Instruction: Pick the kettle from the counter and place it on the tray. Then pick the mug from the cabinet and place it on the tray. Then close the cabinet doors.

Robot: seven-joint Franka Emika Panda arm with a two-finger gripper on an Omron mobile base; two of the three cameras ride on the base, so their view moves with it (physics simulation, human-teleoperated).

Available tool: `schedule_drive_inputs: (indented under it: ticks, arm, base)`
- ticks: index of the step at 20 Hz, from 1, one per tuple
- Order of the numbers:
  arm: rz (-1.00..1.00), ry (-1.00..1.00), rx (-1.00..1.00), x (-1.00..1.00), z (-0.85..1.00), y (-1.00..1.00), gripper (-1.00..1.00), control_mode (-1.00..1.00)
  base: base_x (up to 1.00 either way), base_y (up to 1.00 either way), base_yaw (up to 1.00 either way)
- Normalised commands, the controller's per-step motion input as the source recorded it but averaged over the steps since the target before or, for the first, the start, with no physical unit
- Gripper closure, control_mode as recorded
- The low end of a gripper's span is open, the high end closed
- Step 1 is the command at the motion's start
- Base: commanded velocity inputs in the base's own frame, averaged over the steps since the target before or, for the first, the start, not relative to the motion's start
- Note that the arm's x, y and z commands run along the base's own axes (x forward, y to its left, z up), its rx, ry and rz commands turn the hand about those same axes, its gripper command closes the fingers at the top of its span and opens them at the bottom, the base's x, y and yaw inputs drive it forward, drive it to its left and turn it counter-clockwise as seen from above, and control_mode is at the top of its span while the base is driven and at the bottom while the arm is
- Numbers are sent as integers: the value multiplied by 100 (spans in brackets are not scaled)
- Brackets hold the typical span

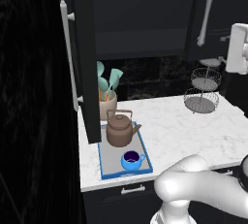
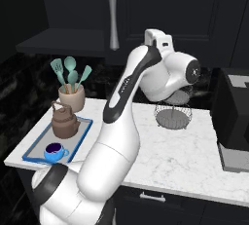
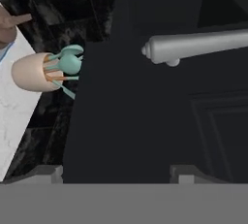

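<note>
1. The squat round brown kettle [image 1: 119,130] stood upright on the flat grey tray with the bright blue rim [image 1: 103,166], at the tray's far end; in the left base view its short spout pointed to the right.
2. The small bright blue mug with the dark purple inside [image 1: 131,160] stood on the near end of the same tray, its handle to the right in that view.
3. The tray's long axis ran from the front edge of the white marble-patterned table [image 1: 193,131] toward the wall.
4. The pincer [image 3: 116,173] had its two grey tips well apart and held nothing; just ahead were a black cabinet door [image 3: 145,121] and its long silver bar handle [image 3: 198,46].
5. The other black door [image 1: 87,58] hung open from the wall cabinet, well above the level of the tray.
6. A beige pot of teal utensils [image 2: 71,95] and a wire basket stand [image 1: 202,89] were on the table.
</note>
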Motion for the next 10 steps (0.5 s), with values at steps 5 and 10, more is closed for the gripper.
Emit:
schedule_drive_inputs:
  ticks: [5, 10]
  arm:
    - [-7, 0, 0, 73, -5, 2, -100, -100]
    - [-8, 0, 0, 71, -8, 1, -100, -100]
  base:
    - [0, 0, 0]
    - [0, 0, 0]
